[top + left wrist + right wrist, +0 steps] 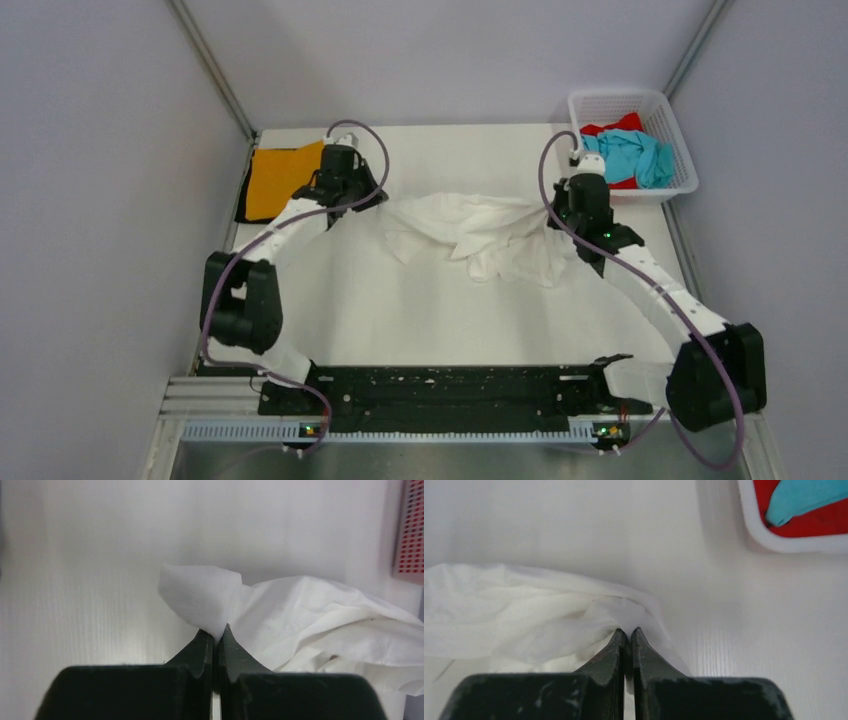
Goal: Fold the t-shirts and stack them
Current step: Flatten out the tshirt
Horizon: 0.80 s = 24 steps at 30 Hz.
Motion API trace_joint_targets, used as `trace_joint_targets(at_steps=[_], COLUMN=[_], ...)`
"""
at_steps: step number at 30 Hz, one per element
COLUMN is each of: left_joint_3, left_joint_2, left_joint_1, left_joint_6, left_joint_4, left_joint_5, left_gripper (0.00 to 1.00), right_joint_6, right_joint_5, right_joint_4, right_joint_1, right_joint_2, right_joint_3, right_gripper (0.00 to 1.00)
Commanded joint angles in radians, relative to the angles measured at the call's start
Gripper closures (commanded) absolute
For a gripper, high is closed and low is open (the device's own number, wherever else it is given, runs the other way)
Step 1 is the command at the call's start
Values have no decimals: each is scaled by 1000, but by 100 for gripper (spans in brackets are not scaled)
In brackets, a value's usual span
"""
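White tee (480, 235) hangs crumpled between the grippers, off the basket's (622, 98) near-left corner and not spread. Left gripper (215, 632): jaws clenched on a fold a little in from a corner, at the tee's end farthest from the basket. Right gripper (628, 632): jaws clenched on a fold at the end nearest the basket. Whether these are matching corners of the garment cannot be told. Step in hand, as judged: opening the tee out flat before folding. To do it well, the two held points should be drawn apart evenly and raised enough for the bunched middle to fall free. The cloth should then be laid down taut, well short of the basket, so no edge drapes over its wall. The left hold may slip under tension, so the pull should be slow and level. Orange tee (282, 175) lies folded flat at the table edge opposite the basket, a black tee (243, 208) showing beneath it. Teal tee (632, 155) and red tee (612, 127) are heaped in the basket. Surface: white, smooth, faintly ribbed; white cloth over it gives poor contrast. Room: plain grey walls on three sides, with metal frame posts at the far corners.
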Motion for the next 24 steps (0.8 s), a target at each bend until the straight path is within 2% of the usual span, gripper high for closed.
trace_joint_targets(at_steps=[1, 5, 9, 16, 20, 24], left_joint_3=[-62, -71, -60, -3, 33, 74], left_joint_2=[-266, -482, -707, -971, -1062, -1116], left_joint_1=[-4, -12, -23, -24, -23, -23], left_joint_6=[-10, 27, 72, 153, 167, 162], left_joint_4=[98, 92, 93, 52, 44, 23], left_joint_5=[-79, -161, -195, -261, -239, -127], left_gripper=[100, 100, 100, 100, 100, 100], right_joint_6=[-55, -89, -125, -197, -205, -206], right_joint_5=[16, 12, -121, -239, -299, -367], right_joint_4=[-27, -35, -8, -32, -72, -120], right_joint_1=[6, 6, 7, 7, 7, 7], right_joint_2=[-172, -286, -370, -478, -507, -537], right_joint_3=[116, 197, 278, 494, 597, 675], right_gripper=[100, 100, 100, 100, 100, 100])
